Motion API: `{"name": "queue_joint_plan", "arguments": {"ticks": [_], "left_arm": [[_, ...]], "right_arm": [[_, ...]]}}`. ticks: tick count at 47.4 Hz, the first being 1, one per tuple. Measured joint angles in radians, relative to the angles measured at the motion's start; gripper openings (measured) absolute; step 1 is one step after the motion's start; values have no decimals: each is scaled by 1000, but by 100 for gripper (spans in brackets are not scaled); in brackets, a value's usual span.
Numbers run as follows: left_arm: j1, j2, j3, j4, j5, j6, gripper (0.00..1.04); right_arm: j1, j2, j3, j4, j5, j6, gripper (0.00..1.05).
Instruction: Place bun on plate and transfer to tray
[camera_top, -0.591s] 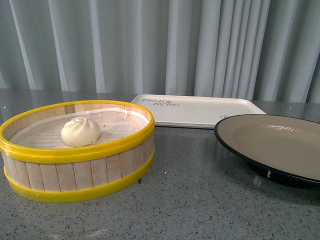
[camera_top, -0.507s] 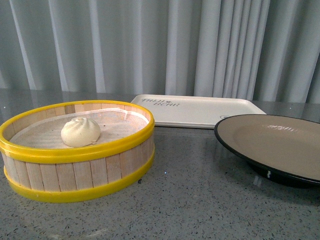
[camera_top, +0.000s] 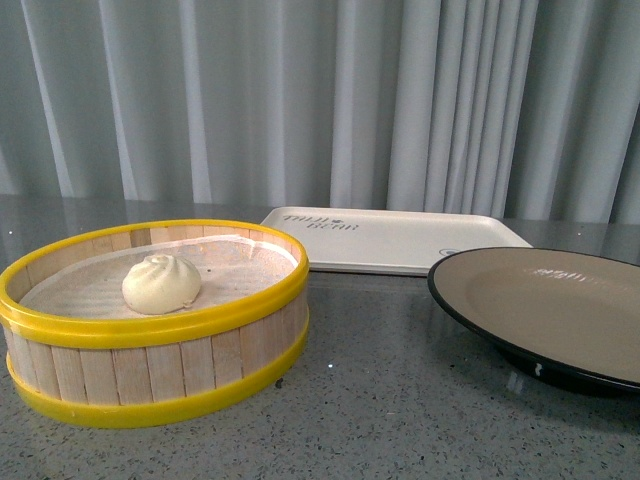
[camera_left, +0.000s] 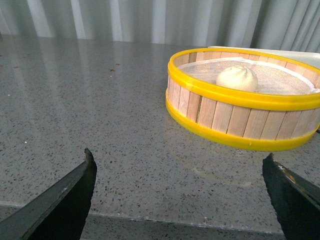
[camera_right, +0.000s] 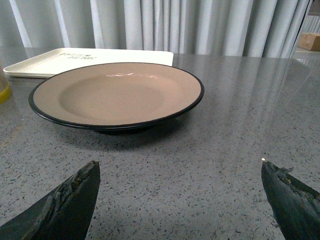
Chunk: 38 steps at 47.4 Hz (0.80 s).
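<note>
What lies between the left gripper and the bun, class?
In the left wrist view, bare grey countertop runs from the open left gripper to the steamer basket; its wooden wall and yellow rim stand before the bun inside.

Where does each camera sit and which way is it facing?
Front view: on the body, facing steamer basket, bun, plate and tray; no arm shows.
Left wrist view: on left arm, facing basket and bun; open left pincer shows.
Right wrist view: on right arm, facing plate and tray; open right pincer shows.
Shared: front and left wrist show the bun.
</note>
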Motion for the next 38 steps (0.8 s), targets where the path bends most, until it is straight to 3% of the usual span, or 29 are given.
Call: {"name": "queue_joint_plan", "arguments": {"ticks": [26, 28, 31, 38], "left_arm": [[0, 0, 0, 0, 0, 0, 98], [-11, 24, 1, 7, -54, -55, 98], [13, 163, 8, 140, -103, -229, 98], [107, 558, 101, 511, 5, -382, 98]], "right_arm": [[0, 0, 0, 0, 0, 0, 96], [0, 0, 0, 0, 0, 0, 96], [0, 0, 0, 0, 0, 0, 96], [0, 0, 0, 0, 0, 0, 96]]}}
